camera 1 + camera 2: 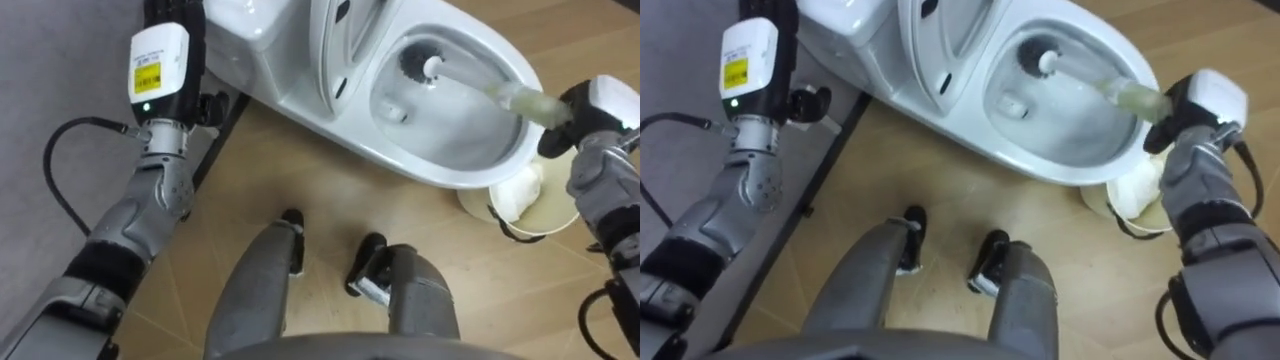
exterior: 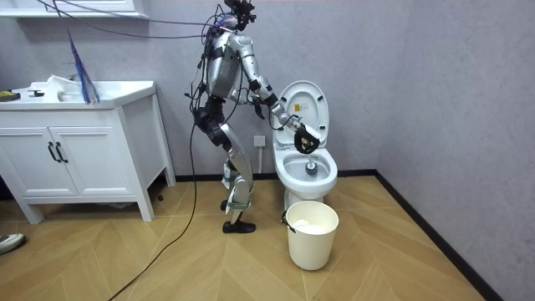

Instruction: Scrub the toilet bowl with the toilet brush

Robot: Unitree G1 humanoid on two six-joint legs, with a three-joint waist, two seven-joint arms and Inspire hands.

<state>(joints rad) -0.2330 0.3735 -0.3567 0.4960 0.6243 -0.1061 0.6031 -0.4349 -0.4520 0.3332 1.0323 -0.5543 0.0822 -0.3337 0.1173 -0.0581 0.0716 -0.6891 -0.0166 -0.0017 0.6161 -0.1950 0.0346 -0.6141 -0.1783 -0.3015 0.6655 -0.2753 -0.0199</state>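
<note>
Grip comes first: the right hand (image 1: pixel 583 112) is closed round the pale handle of the brush (image 1: pixel 505 95), holding it at its outer end, out past the right side of the rim. From there the handle slants down across the rim of the toilet (image 1: pixel 450 178), and the dark bristle head sits low against the far inner wall of the bowl, close to the water.

The step in hand looks like scrubbing the inside of the bowl. To do it well, the head should be pressed lightly on the porcelain and swept round the wall and under the rim, turning from the wrist so the handle pivots over the rim instead of levering on it.

Edges to mind: the raised seat (image 1: pixel 345 50) stands just to the left of the bristle head, so a wide sweep that way could knock it. A cream bucket (image 1: pixel 532 236) with white paper inside stands on the floor just beside the bowl, right under the working hand; a dropped elbow could tip it.

The left hand (image 1: pixel 163 62) is up beside the tank (image 1: pixel 235 25); open or closed, I cannot tell. Behind the robot the wooden floor (image 2: pixel 401 259) lies free, with a white cabinet (image 2: pixel 75 159) well apart.
</note>
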